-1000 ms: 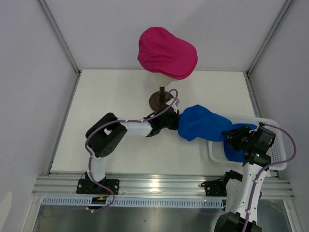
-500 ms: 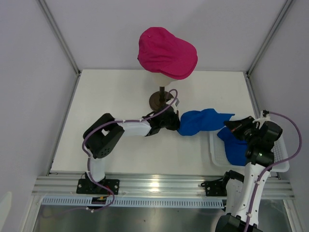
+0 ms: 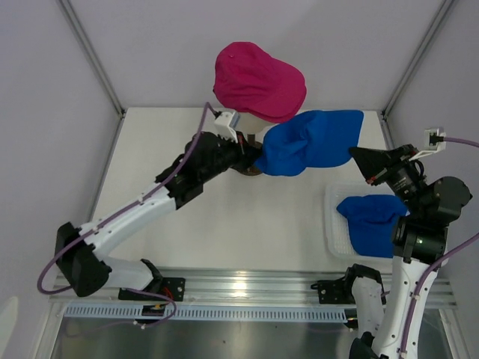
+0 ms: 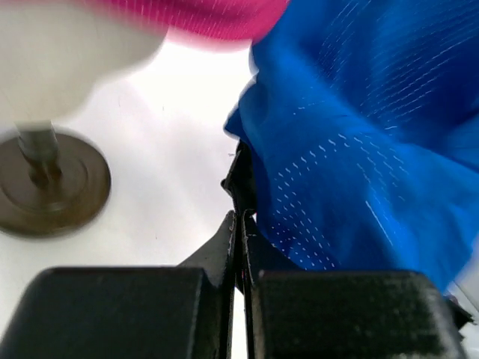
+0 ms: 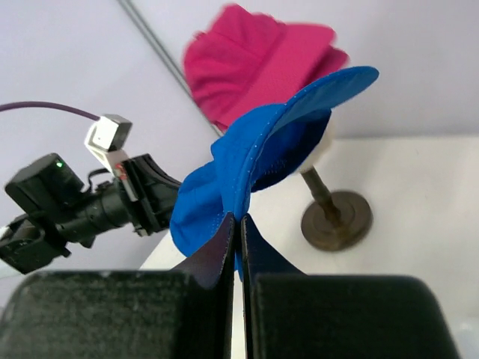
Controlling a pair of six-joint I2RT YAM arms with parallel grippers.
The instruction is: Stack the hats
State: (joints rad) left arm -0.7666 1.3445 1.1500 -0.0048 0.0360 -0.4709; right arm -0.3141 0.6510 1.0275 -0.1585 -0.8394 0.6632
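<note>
Obs., one instant. Left gripper (image 4: 239, 176): fingers pressed together, pinching the rear edge of the held blue cap (image 3: 310, 142). The pinch point itself is dark and partly covered by a fold of cloth in the left wrist view.

Right gripper (image 5: 239, 224): fingers also closed, thin blue fabric of the same cap caught between them. From above, its tips sit just below the brim end, and the contact is hard to make out there.

Held blue cap: hangs in the air between the two grippers, clear of the table (image 3: 142, 142), just beside and below the pink cap (image 3: 258, 81). The brim points to the robot's right. Cannot tell whether the two caps touch; they overlap in the top view.

Pink cap: seated on the mannequin head (image 4: 67, 52), which it hides almost entirely from above. The head is a cream blur in the left wrist view.

Stand (image 4: 49, 183): dark round base on the table, mostly covered from above by the left gripper and the blue cloth.

Second blue cap (image 3: 370, 224): lies in the white basket (image 3: 330, 232) at right. Its lower right part and the basket's right side are hidden by the right arm.

Markings: a small white block on the left wrist (image 5: 108, 134); anything on it is too small to read. A small red mark shows on the wrist body.
</note>
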